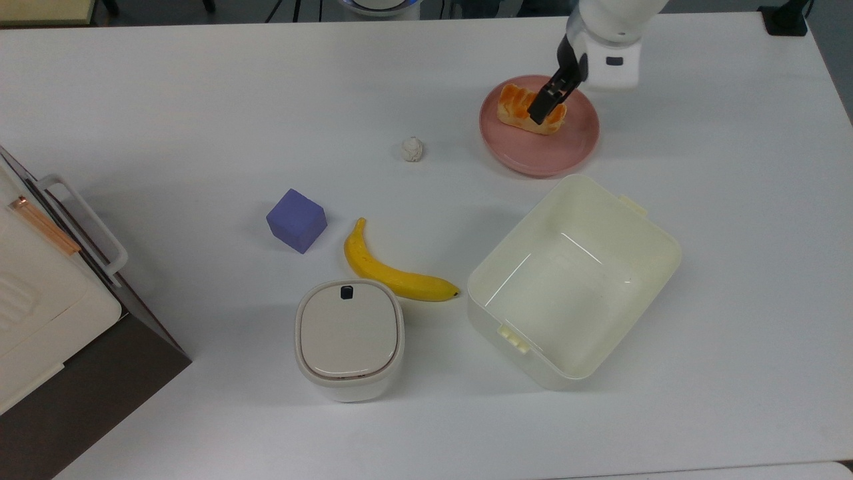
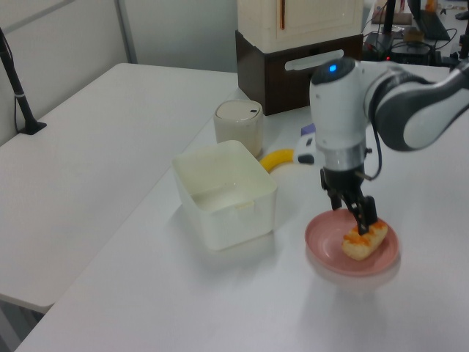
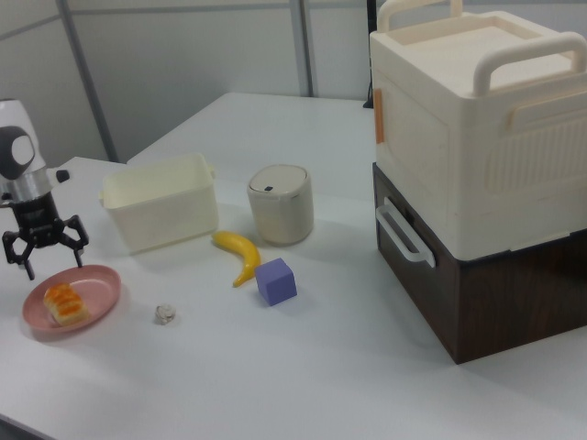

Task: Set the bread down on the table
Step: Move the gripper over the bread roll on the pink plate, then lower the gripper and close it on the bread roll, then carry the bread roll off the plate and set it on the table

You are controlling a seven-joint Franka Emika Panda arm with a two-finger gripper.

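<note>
The bread [image 1: 523,107] [image 2: 363,242] [image 3: 64,302], a small loaf with an orange ridged crust, lies on the round pink plate [image 1: 540,157] [image 2: 322,238] [image 3: 101,284] right of the middle of the white table [image 1: 200,100] in the top view. My gripper [image 1: 548,101] [image 2: 364,218] [image 3: 55,266] hangs just above the bread, pointing down. In the right view its fingers [image 3: 29,261] are spread wide with nothing between them, and the bread sits below them, untouched.
A tiny white ball [image 1: 412,149] lies left of the plate. Nearer the front are a purple cube [image 1: 296,220], a banana [image 1: 393,270], a lidded white canister [image 1: 349,337] and an open cream bin [image 1: 573,280]. A brown and cream box stack [image 1: 40,293] fills the top view's left edge.
</note>
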